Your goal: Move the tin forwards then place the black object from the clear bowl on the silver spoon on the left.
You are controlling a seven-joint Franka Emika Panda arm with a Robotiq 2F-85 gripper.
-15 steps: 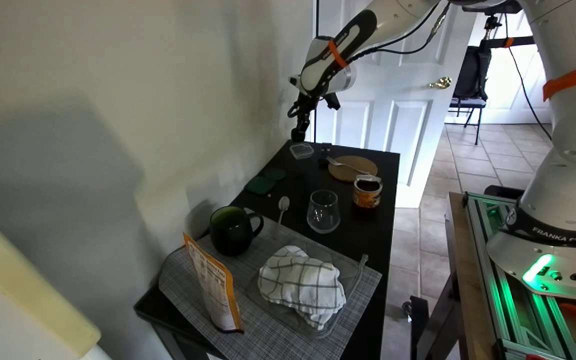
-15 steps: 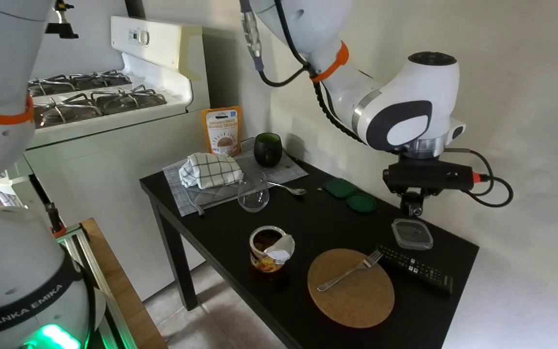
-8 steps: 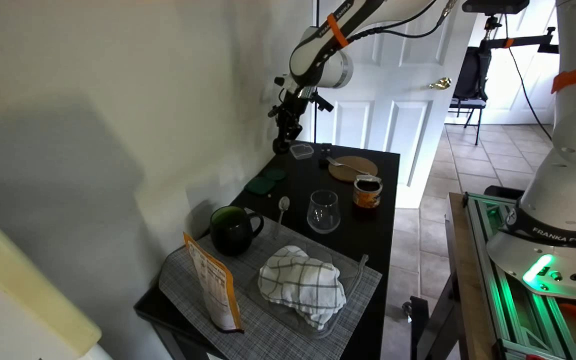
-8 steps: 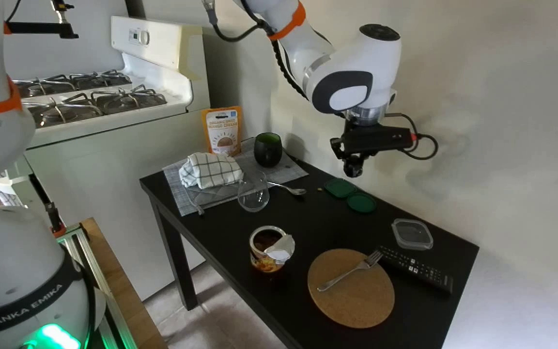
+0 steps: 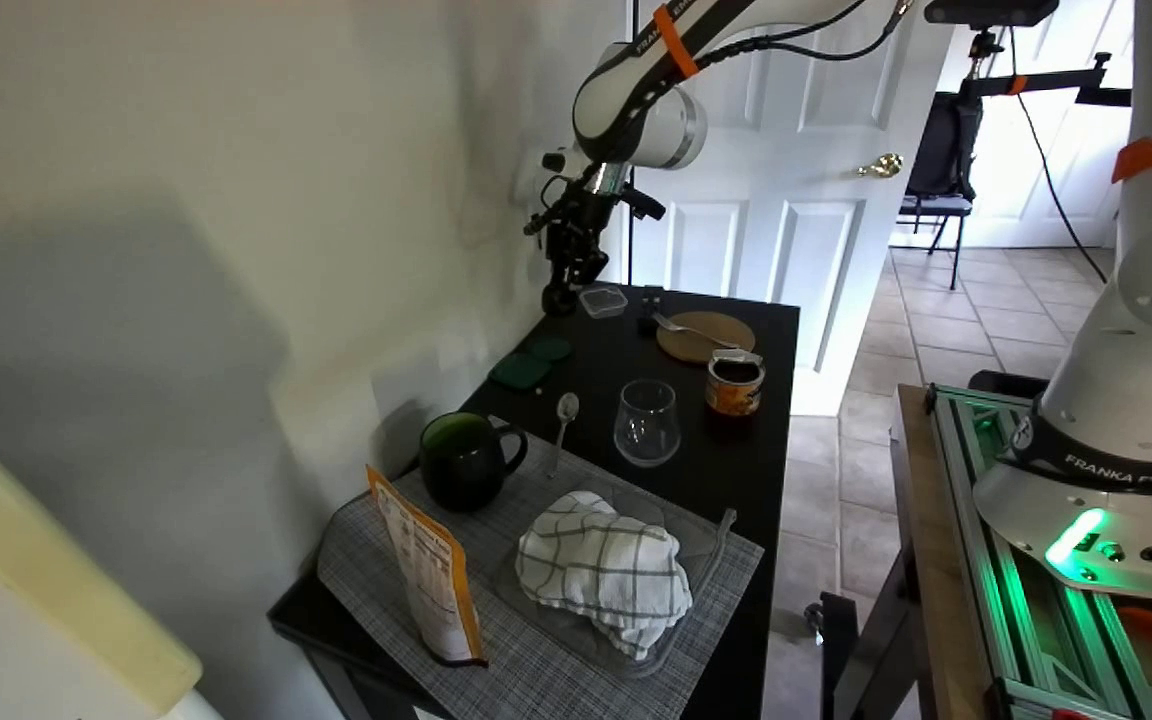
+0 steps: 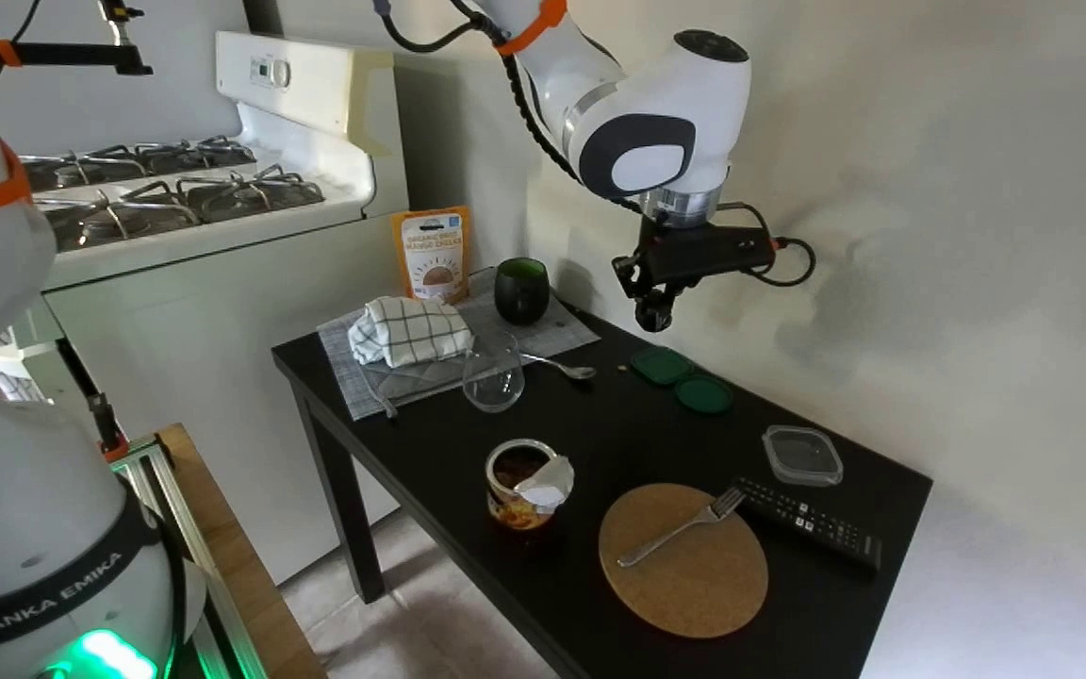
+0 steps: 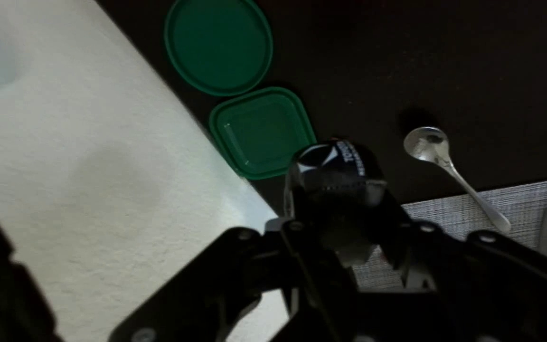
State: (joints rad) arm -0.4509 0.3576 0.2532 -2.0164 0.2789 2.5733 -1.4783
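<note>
Gripper [image 7: 340,209] pinching the black object [image 7: 337,164] aloft, apart from the silver spoon [image 7: 437,153]; tin [image 5: 734,394] upright, well apart from the silver spoon. Grasping appears done; placing remains. Whether the tin's forward move is complete cannot be told.
</note>
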